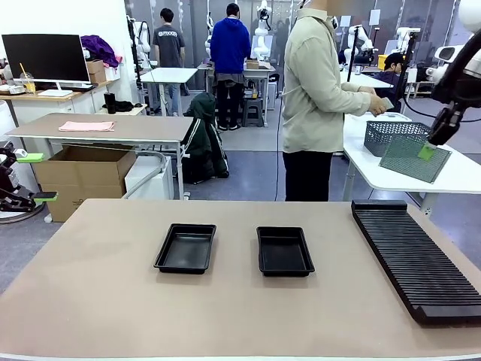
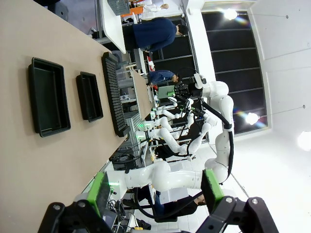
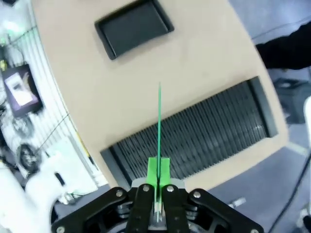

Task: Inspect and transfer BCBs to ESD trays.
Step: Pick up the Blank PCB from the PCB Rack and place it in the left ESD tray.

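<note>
Aloft, the right pincer is clenched on a BCB, the slotted rack beyond its tips; the left pincer stands released, both ESD trays far beyond it.

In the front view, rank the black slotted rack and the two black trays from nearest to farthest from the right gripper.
1. slotted rack, table's right side, under the right gripper.
2. right tray, near the middle.
3. left tray, left of centre.
</note>
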